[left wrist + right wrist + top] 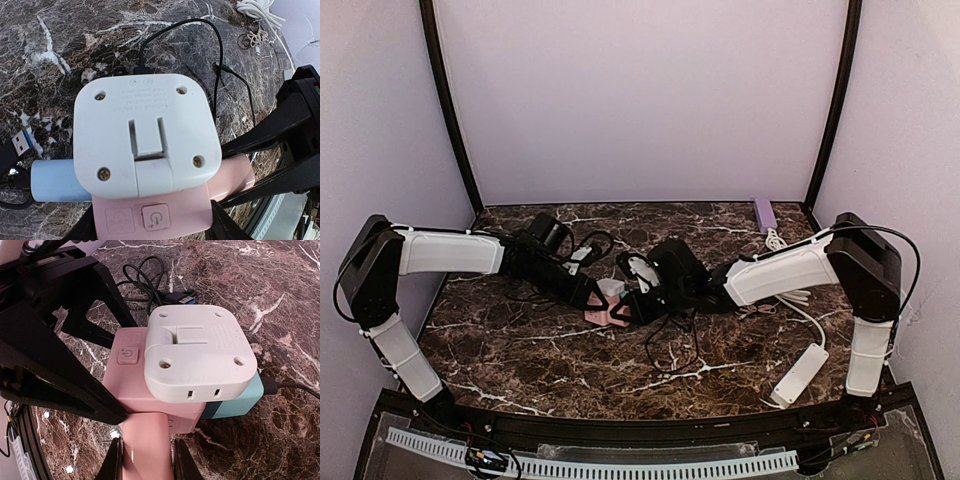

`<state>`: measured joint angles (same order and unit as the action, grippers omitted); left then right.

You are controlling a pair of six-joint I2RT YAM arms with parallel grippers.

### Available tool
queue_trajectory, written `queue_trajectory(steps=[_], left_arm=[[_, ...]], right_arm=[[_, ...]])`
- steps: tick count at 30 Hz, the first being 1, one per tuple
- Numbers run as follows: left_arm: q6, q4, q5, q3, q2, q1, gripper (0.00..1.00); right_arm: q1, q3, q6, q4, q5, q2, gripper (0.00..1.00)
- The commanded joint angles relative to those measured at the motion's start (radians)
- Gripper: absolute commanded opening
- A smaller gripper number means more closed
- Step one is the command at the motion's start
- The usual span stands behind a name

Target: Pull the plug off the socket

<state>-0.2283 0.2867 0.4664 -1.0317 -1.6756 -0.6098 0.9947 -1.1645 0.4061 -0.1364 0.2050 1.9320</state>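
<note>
Pink, hard plastic at centre frame: left gripper [597, 295] clamped on the socket [131, 385], white adapter [197, 357] seated on top, right gripper [642, 305] pinched shut on the pink plug [145, 445]. Likely light, stiff, slick-sided; brace the flat faces, grip the plug low, pull straight.

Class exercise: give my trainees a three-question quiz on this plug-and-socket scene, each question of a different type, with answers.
1. True or false: the white adapter sits against the pink socket.
2. What lies at the near-right corner of the table? A) a white power strip B) a mug C) scissors
3. Fill in: the tip of the USB plug lying beside the socket is coloured ____.

Key: 1 true; 2 A; 3 blue.
</note>
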Motion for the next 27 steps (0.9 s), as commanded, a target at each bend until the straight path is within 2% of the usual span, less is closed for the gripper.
queue_trajectory(steps=[1,14,20,27], left_arm=[[0.012,0.014,-0.032,-0.030,0.006,-0.011,0.23],[-0.007,0.021,-0.086,-0.031,0.008,-0.011,0.23],[-0.009,0.019,-0.086,-0.030,0.008,-0.011,0.22],[-0.008,0.017,-0.077,-0.034,0.008,-0.011,0.22]], right_arm=[[0.020,-0.006,0.012,-0.084,-0.052,-0.009,0.00],[0.103,-0.110,0.112,0.110,-0.319,-0.005,0.00],[0.121,-0.171,0.159,0.197,-0.359,0.020,0.00],[0.128,-0.186,0.156,0.218,-0.380,0.023,0.00]])
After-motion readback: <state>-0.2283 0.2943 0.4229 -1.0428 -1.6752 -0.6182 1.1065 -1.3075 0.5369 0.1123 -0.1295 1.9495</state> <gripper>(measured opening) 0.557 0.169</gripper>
